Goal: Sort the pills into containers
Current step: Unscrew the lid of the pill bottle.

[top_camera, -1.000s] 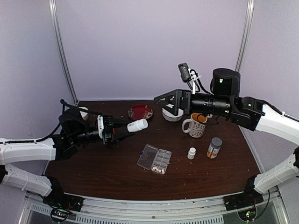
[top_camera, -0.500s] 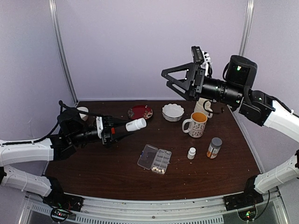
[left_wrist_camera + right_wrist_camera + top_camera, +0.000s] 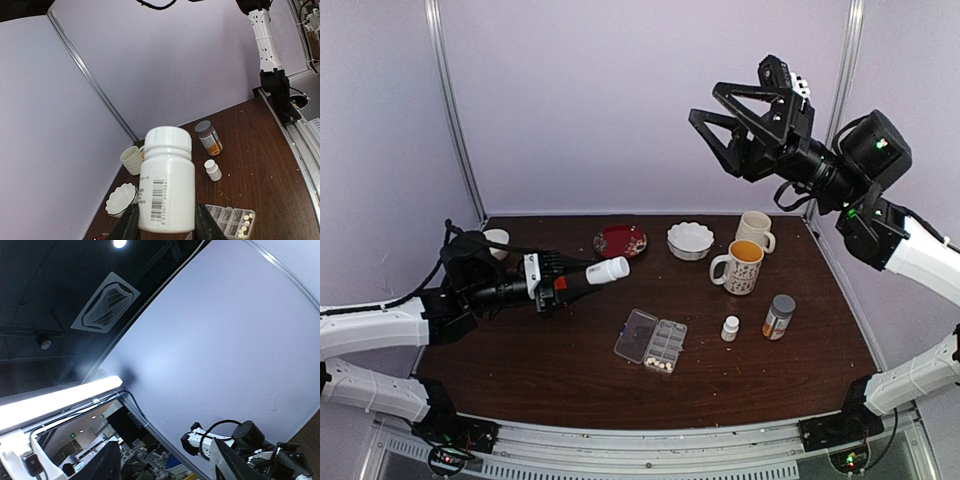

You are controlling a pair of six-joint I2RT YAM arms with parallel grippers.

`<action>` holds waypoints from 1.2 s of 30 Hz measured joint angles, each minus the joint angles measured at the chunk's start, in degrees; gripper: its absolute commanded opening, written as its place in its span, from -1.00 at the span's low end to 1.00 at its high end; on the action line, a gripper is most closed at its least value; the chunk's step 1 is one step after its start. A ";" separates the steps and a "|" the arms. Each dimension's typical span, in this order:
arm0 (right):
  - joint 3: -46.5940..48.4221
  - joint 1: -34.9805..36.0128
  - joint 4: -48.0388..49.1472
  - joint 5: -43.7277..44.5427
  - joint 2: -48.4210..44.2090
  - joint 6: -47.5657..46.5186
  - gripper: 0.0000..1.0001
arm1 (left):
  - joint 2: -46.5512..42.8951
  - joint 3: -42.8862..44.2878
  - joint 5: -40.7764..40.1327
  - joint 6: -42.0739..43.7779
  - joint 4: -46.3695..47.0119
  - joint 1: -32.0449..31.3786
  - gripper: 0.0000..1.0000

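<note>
Your left jaws are clamped round the body of the white bottle [image 3: 610, 269], and everything turns on how that bottle lies. It's close to level, long axis running out from the jaws toward the middle of the worktop [image 3: 520, 370], cap [image 3: 167, 140] on and pointing away from the wrist. Look down and to the right of that cap: the pill box [image 3: 678, 330] sits flat on the worktop with its lid [image 3: 634, 333] swung open, nearer the front edge than the bottle. A few pills [image 3: 661, 365] are bunched in the cells [image 3: 667, 345] at its near end. So the bottle's mouth is beside the box, not over it, and closed off. Your right jaws are spread wide with nothing between them, high in the air on the right, well apart from bottle and box alike. The left arm is plainly the nearer one. I'd judge the right jaws must come down in line with the bottle's axis to take that cap before anything pours.
</note>
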 measured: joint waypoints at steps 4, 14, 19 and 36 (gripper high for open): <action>-3.54 -1.84 10.49 -4.35 1.36 6.60 0.16 | -0.48 0.00 -0.28 0.00 -0.81 0.00 -0.85; -9.68 -7.78 17.33 -6.12 0.59 13.27 0.94 | -1.27 -0.02 -0.59 -0.07 -0.17 0.00 -0.85; -6.12 -8.13 1.99 -6.25 -2.19 2.23 0.99 | -1.09 -0.02 -0.57 -0.11 0.79 0.00 -0.85; -4.46 -8.22 -29.24 0.68 1.20 -22.27 0.99 | 0.11 -0.02 -0.55 -0.50 1.31 0.00 -0.84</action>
